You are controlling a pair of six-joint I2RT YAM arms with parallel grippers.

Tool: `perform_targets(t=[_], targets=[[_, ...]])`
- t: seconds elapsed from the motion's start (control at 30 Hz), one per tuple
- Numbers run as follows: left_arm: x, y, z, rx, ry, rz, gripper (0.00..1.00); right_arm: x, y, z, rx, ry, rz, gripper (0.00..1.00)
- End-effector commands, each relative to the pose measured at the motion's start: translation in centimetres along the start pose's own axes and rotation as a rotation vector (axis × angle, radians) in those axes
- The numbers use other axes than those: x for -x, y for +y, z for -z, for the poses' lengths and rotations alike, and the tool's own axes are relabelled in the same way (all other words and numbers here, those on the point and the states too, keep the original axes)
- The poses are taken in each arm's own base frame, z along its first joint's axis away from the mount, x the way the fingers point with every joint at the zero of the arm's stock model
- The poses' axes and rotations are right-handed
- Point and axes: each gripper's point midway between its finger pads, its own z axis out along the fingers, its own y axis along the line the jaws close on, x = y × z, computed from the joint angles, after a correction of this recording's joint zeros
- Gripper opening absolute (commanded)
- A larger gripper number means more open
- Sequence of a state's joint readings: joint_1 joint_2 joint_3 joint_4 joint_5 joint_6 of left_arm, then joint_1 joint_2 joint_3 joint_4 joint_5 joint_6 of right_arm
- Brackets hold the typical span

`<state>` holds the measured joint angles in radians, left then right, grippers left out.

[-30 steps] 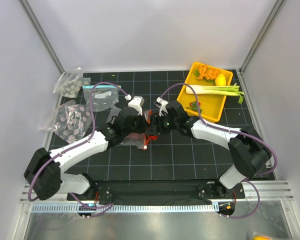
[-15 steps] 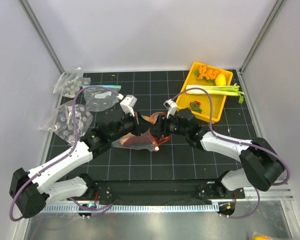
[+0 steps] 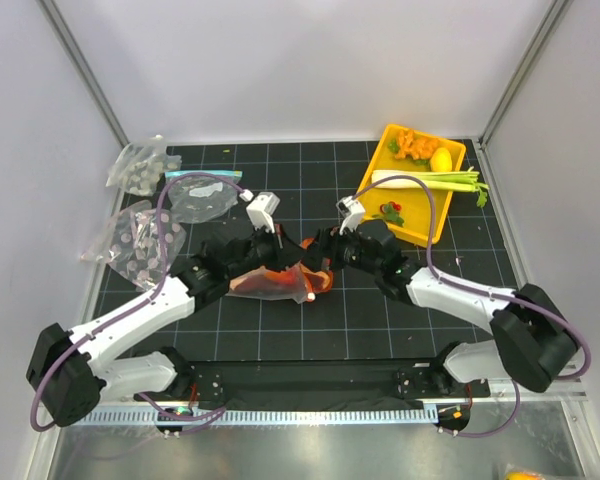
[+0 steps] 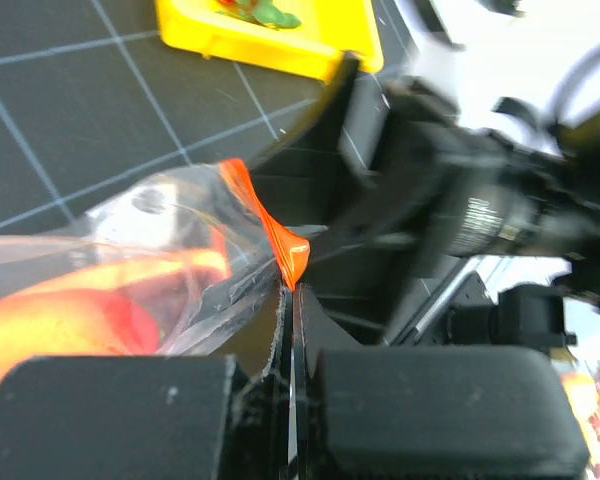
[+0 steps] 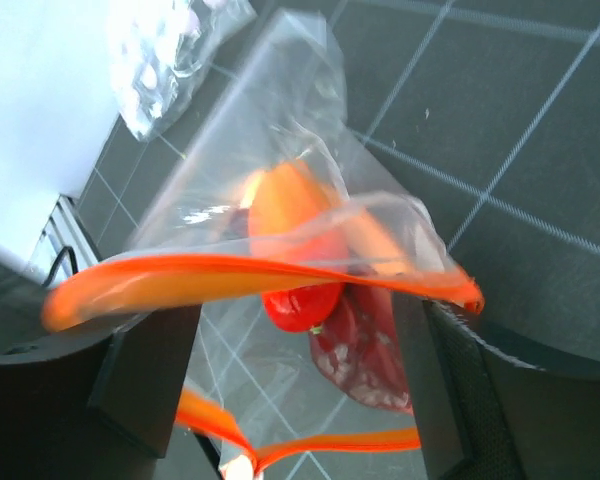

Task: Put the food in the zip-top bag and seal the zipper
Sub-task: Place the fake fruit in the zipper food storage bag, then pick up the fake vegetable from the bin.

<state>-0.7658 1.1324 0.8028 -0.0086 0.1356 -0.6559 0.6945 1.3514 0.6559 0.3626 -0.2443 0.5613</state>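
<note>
The zip-top bag (image 3: 272, 282) has sunk back toward the tabletop (image 3: 370, 325) between my arms. My left hand (image 4: 292, 318) stays pinched tight on the zipper (image 4: 278, 232) end. My right hand (image 5: 300, 345) gapes wide around the mouth, gripping nothing. With the food (image 5: 292, 220) inside and the strips still apart, I judge that only sealing remains.

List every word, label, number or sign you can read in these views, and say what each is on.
None: no readable text appears in any view.
The zip-top bag, the yellow tray and the dotted bags show no print; the dots are pieces, not characters.
</note>
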Motion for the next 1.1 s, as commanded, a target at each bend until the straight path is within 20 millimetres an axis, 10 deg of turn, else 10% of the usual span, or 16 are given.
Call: perform_targets(t=[0.0,0.4,0.67,1.07], targets=[[2.3,0.8,0.9,0.057,-0.103,0.011,0.00,3.7,1.3,1.3,-0.018,-0.137,0.058,0.80],[-0.4,6.5,-2.4,0.276,-0.041,-0.001,0.00,8.9,-5.9,7.6,-0.514,-0.290,0.127,0.68],[-1.3,6.6,-3.6,0.267,0.007,-0.004,0.00,13.8,-13.5,12.1,-0.904,-0.360,0.096,1.00],[-1.3,6.2,-3.2,0.249,0.008,-0.001,0.00,13.3,-24.2,8.2,-1.066,-0.121,-0.006,1.00]])
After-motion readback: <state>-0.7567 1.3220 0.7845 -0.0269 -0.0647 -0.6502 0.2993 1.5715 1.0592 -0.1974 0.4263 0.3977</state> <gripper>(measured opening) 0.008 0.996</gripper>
